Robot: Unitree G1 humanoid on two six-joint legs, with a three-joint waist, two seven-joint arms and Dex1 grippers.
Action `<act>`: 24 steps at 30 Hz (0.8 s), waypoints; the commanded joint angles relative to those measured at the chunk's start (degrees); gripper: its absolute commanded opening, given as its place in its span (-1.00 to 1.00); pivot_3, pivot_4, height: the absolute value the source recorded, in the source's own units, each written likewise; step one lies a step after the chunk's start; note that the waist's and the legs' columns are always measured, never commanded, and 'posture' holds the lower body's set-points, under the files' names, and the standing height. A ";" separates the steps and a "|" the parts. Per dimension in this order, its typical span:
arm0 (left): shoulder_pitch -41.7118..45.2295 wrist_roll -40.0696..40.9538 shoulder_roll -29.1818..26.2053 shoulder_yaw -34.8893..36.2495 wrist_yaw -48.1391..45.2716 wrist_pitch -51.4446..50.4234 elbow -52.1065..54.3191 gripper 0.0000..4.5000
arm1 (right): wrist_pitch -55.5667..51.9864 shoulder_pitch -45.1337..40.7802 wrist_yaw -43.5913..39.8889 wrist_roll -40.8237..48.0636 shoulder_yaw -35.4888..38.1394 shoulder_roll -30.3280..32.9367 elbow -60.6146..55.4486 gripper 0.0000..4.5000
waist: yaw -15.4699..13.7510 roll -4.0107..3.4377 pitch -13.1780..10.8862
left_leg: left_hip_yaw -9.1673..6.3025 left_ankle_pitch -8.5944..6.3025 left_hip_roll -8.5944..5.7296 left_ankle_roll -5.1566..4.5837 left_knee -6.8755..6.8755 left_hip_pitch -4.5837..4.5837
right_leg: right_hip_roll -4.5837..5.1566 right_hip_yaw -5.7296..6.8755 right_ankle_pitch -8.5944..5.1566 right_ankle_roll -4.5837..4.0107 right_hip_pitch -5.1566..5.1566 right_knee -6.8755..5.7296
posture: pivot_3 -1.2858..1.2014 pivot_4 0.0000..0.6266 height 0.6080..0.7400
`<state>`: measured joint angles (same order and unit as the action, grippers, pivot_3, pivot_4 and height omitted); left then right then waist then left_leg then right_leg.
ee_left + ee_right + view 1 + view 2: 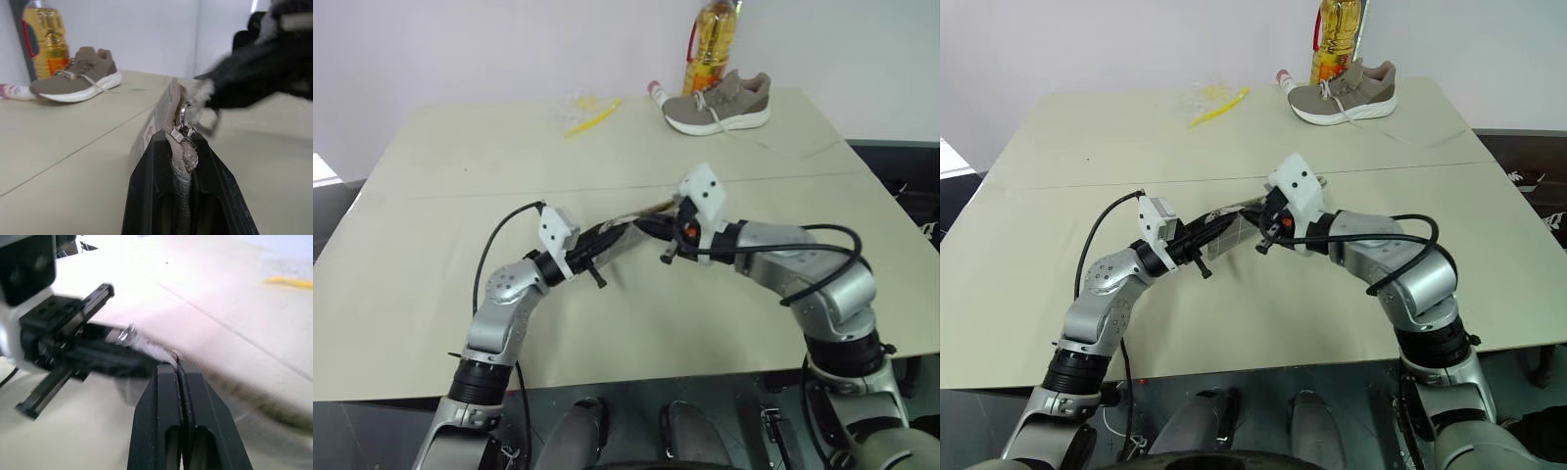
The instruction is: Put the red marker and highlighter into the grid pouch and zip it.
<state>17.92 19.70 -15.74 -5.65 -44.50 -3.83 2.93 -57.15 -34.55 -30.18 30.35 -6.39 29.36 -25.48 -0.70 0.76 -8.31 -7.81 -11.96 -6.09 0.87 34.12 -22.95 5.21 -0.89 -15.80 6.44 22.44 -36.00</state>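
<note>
both pincers pinched tight at the grid pouch (1224, 233)

left gripper (183, 161) clamps the pouch's zipper end, held above the table (460, 196) centre; right gripper (180, 377), at its 3 o'clock, is closed flat on the thin zipper cord (173, 358).

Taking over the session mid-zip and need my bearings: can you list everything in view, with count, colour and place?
grid pouch: one, grey with white grid, held up off the table centre between both grippers.
table: one, beige, a seam running across it.
shoe: one, taupe with white sole, far edge of the table, right of centre.
oil bottle: one, yellow, upright behind the shoe.
white tube: one, white with red cap, lying just left of the shoe.
yellow strip: one, bright yellow, far side, left of the tube.
left gripper: one, black, jaws shut on the pouch's end.
right gripper: one, black, jaws shut at the pouch's zipper edge.
</note>
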 commanded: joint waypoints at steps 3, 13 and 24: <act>-1.79 -0.96 -2.21 0.99 -1.53 2.38 0.42 -1.00 | 2.01 -1.57 -0.95 -1.81 6.20 6.47 1.86 -0.99 | 0.00 0.00 0.00 | 0.00 0.00 0.00 0.00 0.00 -0.03 | 0.01 0.00 0.00 0.00 0.03 0.00 | 0.03 -0.52 1.00; -3.94 0.42 -5.15 0.74 -3.56 1.25 2.52 -1.00 | 9.08 -1.37 -3.44 -5.37 5.20 13.42 6.88 -0.99 | 0.02 0.00 -0.01 | 0.00 0.00 0.01 0.00 0.00 -0.05 | 0.02 0.00 -0.01 0.00 0.04 0.01 | 0.03 -0.52 1.00; -4.55 19.40 -12.31 5.37 -9.59 -21.19 8.97 -1.00 | 17.70 -2.13 -7.56 -8.74 -2.98 11.76 4.26 -0.99 | 0.19 -0.01 -0.02 | 0.00 0.00 0.04 -0.01 -0.02 -0.08 | 0.00 0.00 -0.01 -0.01 0.09 0.02 | 0.03 -0.52 1.00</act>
<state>13.94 36.55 -26.61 -2.91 -52.49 -22.87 10.32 -40.76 -34.66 -38.90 24.55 -11.85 40.82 -22.12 -0.51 0.75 -8.33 -7.81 -11.96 -6.05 0.86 34.11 -23.03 5.21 -0.88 -15.82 6.44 22.52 -35.98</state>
